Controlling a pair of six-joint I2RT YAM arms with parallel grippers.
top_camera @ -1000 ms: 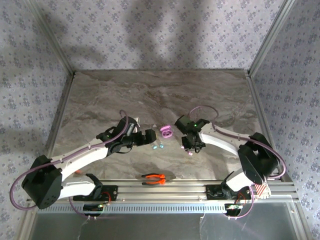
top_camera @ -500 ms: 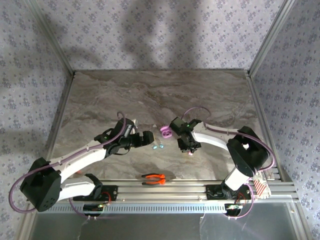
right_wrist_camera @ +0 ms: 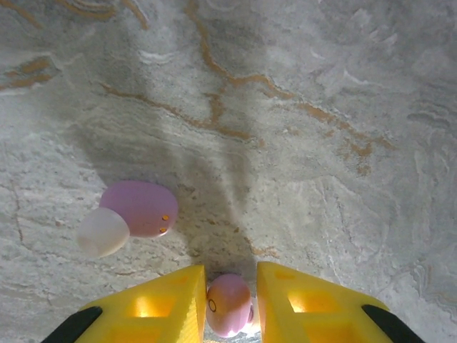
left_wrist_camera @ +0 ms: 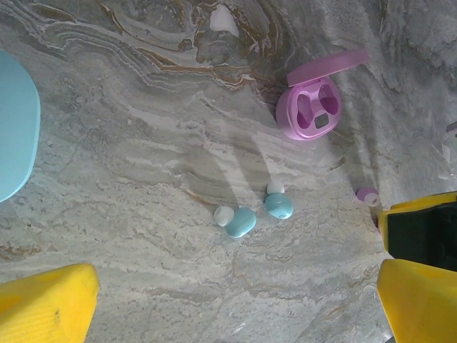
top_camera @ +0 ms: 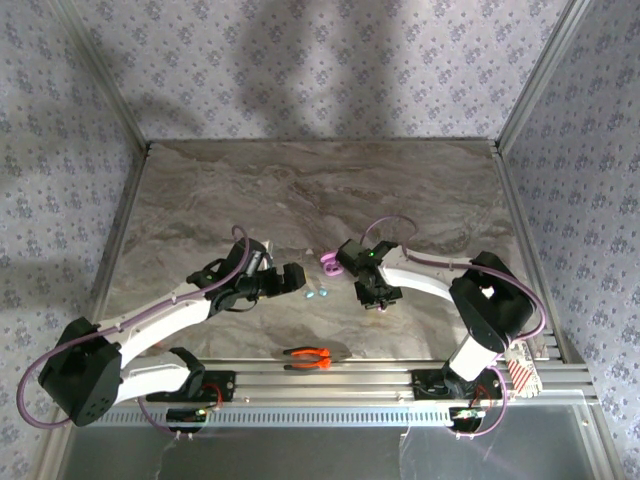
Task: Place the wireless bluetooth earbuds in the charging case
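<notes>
The pink charging case (left_wrist_camera: 310,114) lies open on the marble table, both sockets empty, and shows small in the top view (top_camera: 330,262). Two teal earbuds (left_wrist_camera: 240,222) (left_wrist_camera: 278,206) lie side by side below it. My left gripper (left_wrist_camera: 235,307) hovers over them, open, its yellow fingers (left_wrist_camera: 46,300) far apart. My right gripper (right_wrist_camera: 230,304) is slightly open around a pinkish-purple earbud (right_wrist_camera: 228,305) on the table. A second pinkish-purple earbud (right_wrist_camera: 136,209) with a white tip lies just left of it. From above, the right gripper (top_camera: 378,297) sits right of the case.
A teal case (left_wrist_camera: 14,136) lies at the left edge of the left wrist view. Orange-handled pliers (top_camera: 308,354) rest near the front rail. Patterned walls enclose the table (top_camera: 300,190) on three sides.
The right arm folded inward and its gripper shifted slightly left toward the pink case. The left gripper edged a little left and stayed open.
</notes>
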